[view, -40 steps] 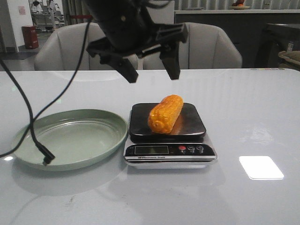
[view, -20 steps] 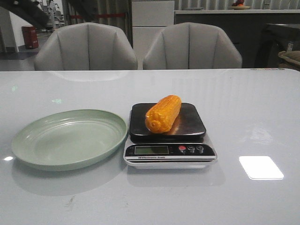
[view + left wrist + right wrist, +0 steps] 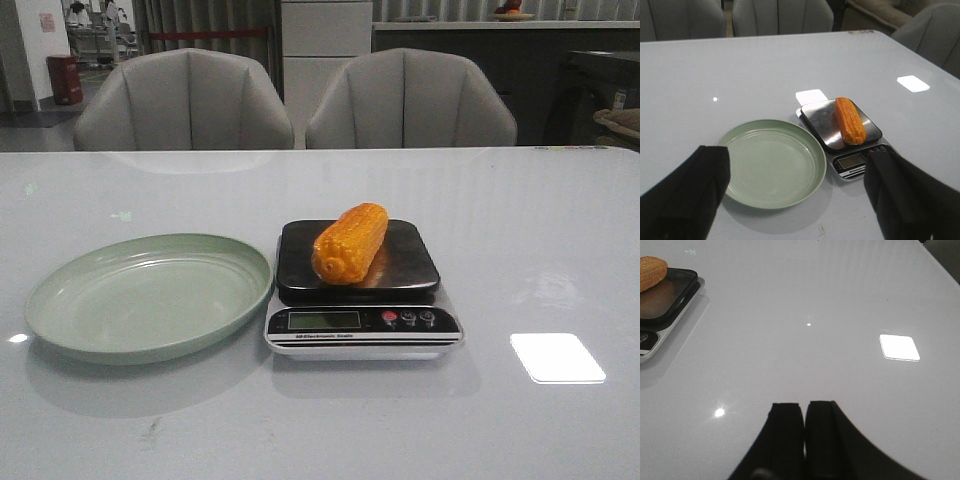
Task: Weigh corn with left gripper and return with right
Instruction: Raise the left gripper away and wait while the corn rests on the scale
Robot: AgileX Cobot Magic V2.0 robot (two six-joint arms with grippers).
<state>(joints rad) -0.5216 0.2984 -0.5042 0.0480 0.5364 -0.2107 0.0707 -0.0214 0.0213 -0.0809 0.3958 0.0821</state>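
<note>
Corn: stubby orange-yellow cob with rows of kernels, lying on its side on the dark platform of the scale, set diagonally with its blunt end toward the display (the other end points to the platform's far edge). Shorter than the platform, nothing gripping it.

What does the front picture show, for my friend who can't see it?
An orange-yellow corn lies on the black platform of a small kitchen scale on a shiny white table. An empty pale green plate sits just left of the scale, two grey chairs stand behind, and no robot arms are visible.
</note>
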